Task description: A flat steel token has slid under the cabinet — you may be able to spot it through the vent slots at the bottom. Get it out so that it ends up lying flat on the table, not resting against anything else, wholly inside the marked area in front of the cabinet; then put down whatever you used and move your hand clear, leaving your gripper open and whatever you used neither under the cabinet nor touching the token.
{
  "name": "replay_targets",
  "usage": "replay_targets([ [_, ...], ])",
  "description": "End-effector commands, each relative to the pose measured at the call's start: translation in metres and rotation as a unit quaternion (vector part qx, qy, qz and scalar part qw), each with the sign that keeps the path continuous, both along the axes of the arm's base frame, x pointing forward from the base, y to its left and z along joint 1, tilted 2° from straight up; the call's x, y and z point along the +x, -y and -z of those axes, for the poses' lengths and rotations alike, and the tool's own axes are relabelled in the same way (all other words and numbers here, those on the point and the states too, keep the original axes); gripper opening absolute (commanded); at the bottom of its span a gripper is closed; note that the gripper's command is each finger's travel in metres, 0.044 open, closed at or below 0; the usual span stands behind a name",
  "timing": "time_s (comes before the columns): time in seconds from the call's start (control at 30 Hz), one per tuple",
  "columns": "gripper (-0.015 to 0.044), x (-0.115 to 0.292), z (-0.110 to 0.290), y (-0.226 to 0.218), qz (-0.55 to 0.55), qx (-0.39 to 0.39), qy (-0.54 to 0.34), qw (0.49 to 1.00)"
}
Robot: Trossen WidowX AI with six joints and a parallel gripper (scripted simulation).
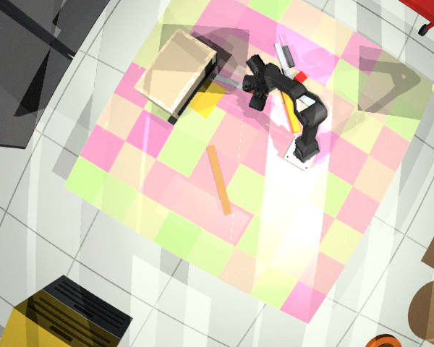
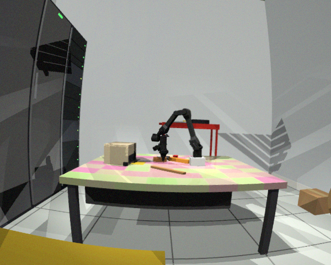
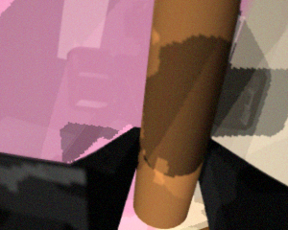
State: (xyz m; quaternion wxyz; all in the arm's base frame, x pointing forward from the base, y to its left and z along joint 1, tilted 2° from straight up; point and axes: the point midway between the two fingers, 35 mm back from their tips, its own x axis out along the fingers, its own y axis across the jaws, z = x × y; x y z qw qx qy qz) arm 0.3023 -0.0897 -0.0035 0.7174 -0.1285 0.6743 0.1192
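Table (image 1: 179, 235): pink-green-peach checks. Cabinet (image 1: 176, 69) tan. Marked area (image 1: 207, 97) yellow. Loose stick (image 1: 218, 180) orange.

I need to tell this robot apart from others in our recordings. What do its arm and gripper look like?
A single slim arm, matte black throughout, built of rounded jointed links, rising from a white base plate. The gripper is black too, with blocky angular fingers. No cables, sleeves or markings are visible.
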Motion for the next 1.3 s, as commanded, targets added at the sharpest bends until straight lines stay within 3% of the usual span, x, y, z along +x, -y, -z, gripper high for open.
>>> replay_targets([
  [0.0, 0.0, 0.007, -0.001, -0.002, 0.0, -0.001, 0.001, 1.0],
  [1.27, 0.0, 0.051, -0.004, -0.018, 0.0, 0.0, 0.003, 1.0],
])
